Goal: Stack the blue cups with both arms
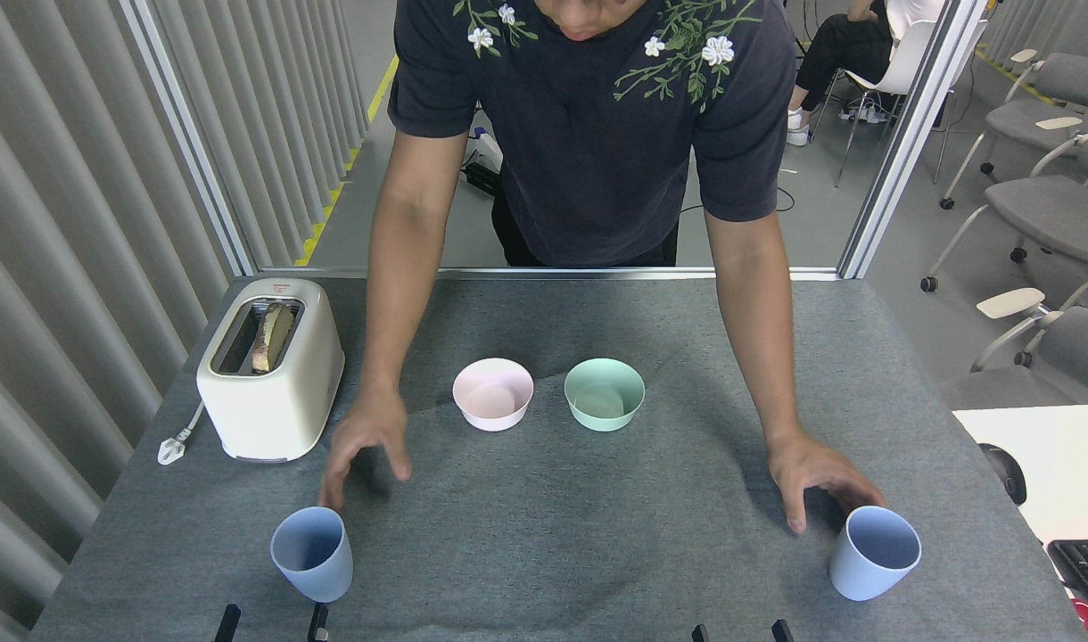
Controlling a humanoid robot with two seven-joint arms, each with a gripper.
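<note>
Two pale blue cups stand upright and well apart on the grey table (544, 535), one just beyond the left gripper (272, 624) and one just beyond and outward of the right gripper (742, 631). Only the black fingertips of each gripper poke above the bottom edge; each pair shows a gap, so both appear spread and empty, though the rest of the arms is cut off.

The left cup (312, 553) and right cup (874, 553) look light, stiff and smooth, likely to slip or tip if nudged. A grip across the side wall below the rim seems safest.

A person leans over the far side, one hand (366, 446) touching or nearly touching the left cup's rim, the other hand (816, 477) just behind the right cup. Farther out sit a pink bowl (493, 394), a green bowl (604, 394) and a toaster (272, 370).
</note>
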